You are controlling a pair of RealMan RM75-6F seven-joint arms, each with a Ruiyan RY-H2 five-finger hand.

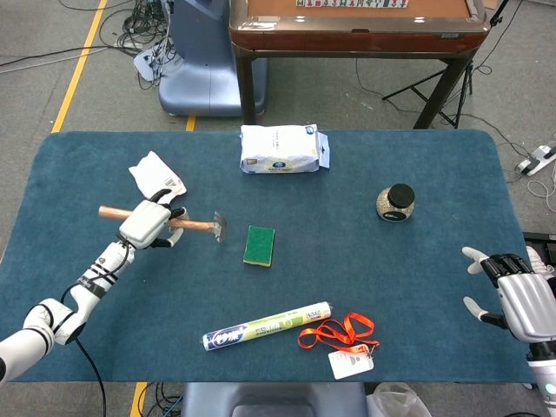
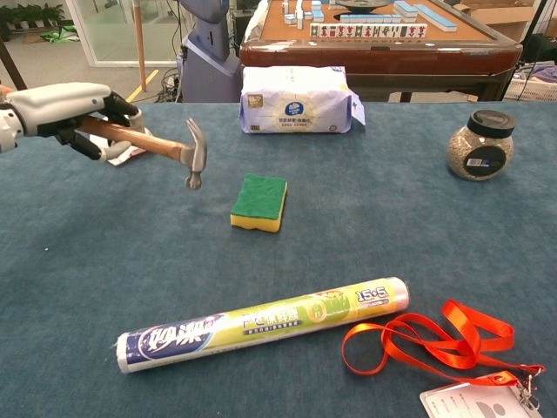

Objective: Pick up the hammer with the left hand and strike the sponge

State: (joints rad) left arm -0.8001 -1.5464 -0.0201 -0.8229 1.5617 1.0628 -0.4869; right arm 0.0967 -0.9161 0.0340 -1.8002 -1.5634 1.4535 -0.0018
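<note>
My left hand (image 1: 146, 223) (image 2: 74, 109) grips the wooden handle of the hammer (image 1: 198, 224) (image 2: 157, 144) and holds it in the air above the table, its metal head (image 2: 194, 155) pointing down. The green and yellow sponge (image 1: 259, 245) (image 2: 259, 201) lies flat on the blue cloth, just right of the hammer head and apart from it. My right hand (image 1: 512, 291) hovers open near the table's right edge, holding nothing; the chest view does not show it.
A white tissue pack (image 1: 283, 148) (image 2: 296, 99) lies at the back, a glass jar (image 1: 398, 202) (image 2: 479, 144) to the right. A rolled bag pack (image 1: 268, 325) (image 2: 261, 322) and an orange lanyard with a card (image 1: 340, 337) (image 2: 435, 344) lie in front. White wrapping (image 1: 156, 174) sits behind my left hand.
</note>
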